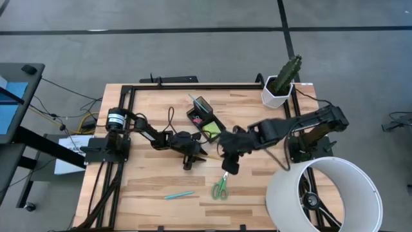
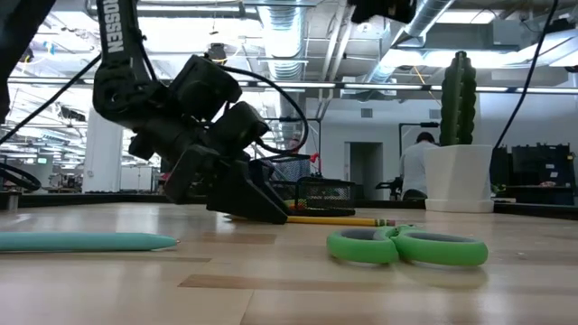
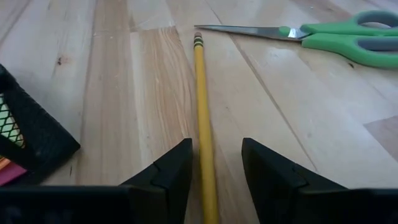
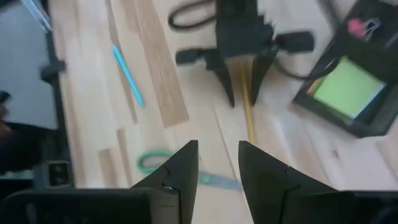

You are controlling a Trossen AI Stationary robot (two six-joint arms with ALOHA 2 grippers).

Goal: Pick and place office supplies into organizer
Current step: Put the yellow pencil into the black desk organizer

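Left pincer (image 3: 214, 180) is straddling the yellow pencil (image 3: 202, 118) lying flat on the counter (image 3: 112, 93), fingers apart, probably not yet touching; pencil is light, stiff, prone to roll; gripping mid-shaft suits; right pincer (image 4: 217, 168) is hovering empty, part-open.

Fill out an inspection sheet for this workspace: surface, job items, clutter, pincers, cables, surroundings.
Surface: wooden table in a black frame.
Job's things: black organizer with a lime-green sticky note pad in its tray; yellow pencil, green-handled scissors and teal pen lying loose on the table.
Clutter: potted cactus at the far right corner; large white cylinder at the near right.
Pincers: left pincer low at the table, open, fingers straddling the pencil; right pincer above the table near the scissors, open, empty.
Cables: black cable looped by the left arm; yellow and white cables on the floor at left.
Surroundings: grey floor; office space behind, with a person in it.
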